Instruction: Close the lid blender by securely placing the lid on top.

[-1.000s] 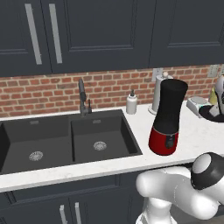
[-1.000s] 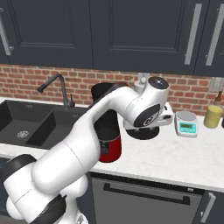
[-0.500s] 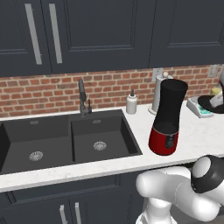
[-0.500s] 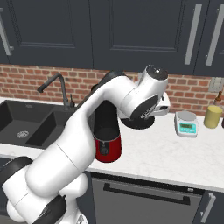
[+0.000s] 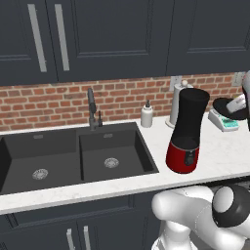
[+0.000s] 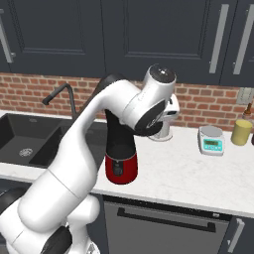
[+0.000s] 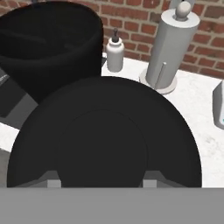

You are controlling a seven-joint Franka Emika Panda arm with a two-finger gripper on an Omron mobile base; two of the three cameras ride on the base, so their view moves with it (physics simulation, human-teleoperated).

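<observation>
The blender (image 5: 188,132) stands on the counter right of the sink, with a red base and a tall black jar whose top is uncovered (image 7: 52,43). From the right base view the arm hides the top of the blender (image 6: 120,161). My gripper (image 5: 239,103) is shut on the lid (image 5: 227,108), a flat black disc held in the air to the right of the jar, about level with its rim. In the hand view the lid (image 7: 105,140) looms large between the fingertips of the gripper (image 7: 102,183), and the jar's open mouth lies up and to the left of it.
A white-and-teal kitchen scale (image 5: 223,122) sits on the counter to the right of the lid. A paper-towel roll (image 5: 177,100) and a soap bottle (image 5: 147,115) stand behind the blender by the brick wall. The sink (image 5: 73,156) is to the left. A yellow container (image 6: 241,132) stands far right.
The hand has risen with the lid, from just above the counter to about the height of the jar's rim. The blender has stayed put.
</observation>
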